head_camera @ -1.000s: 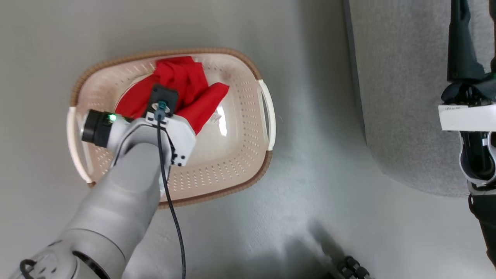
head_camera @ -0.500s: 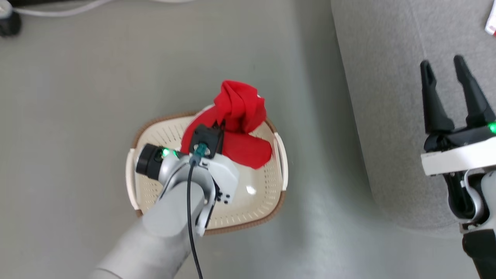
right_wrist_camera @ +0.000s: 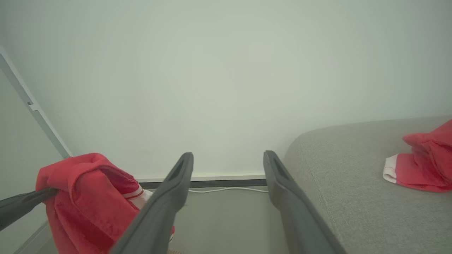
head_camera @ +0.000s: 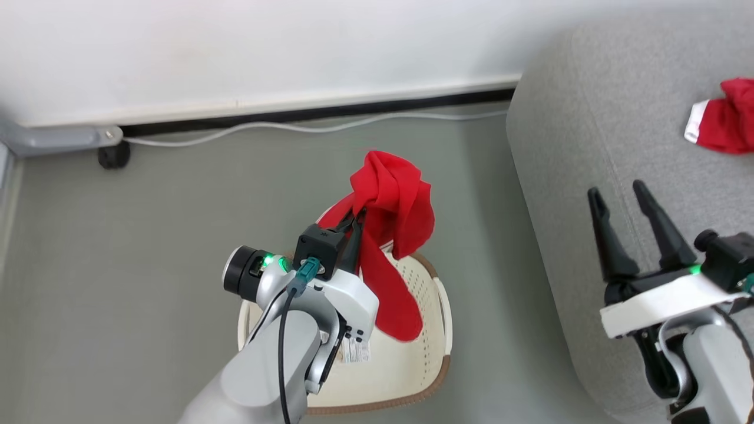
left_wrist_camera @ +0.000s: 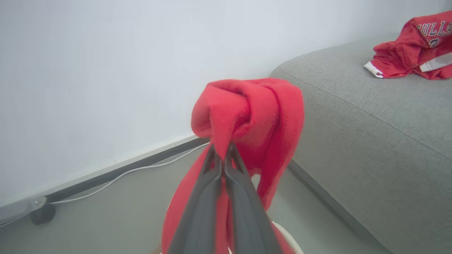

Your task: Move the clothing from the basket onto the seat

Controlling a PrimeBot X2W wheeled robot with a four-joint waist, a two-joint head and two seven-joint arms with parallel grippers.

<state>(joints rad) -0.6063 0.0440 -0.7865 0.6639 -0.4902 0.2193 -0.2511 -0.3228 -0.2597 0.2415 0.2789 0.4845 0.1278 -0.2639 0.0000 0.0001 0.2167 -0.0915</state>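
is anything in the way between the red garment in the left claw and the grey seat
Nothing visible: the red garment hangs from the left claw above the basket, only floor before the seat. The open right claw hovers over the seat's edge.

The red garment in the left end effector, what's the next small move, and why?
Probably carry it rightward to the seat, grip shut. The left end effector pinches the red garment lifted above the basket, and the seat lies to its right.

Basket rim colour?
Brown, with a woven look; the rest of the basket is cream. Shows best in the head view.
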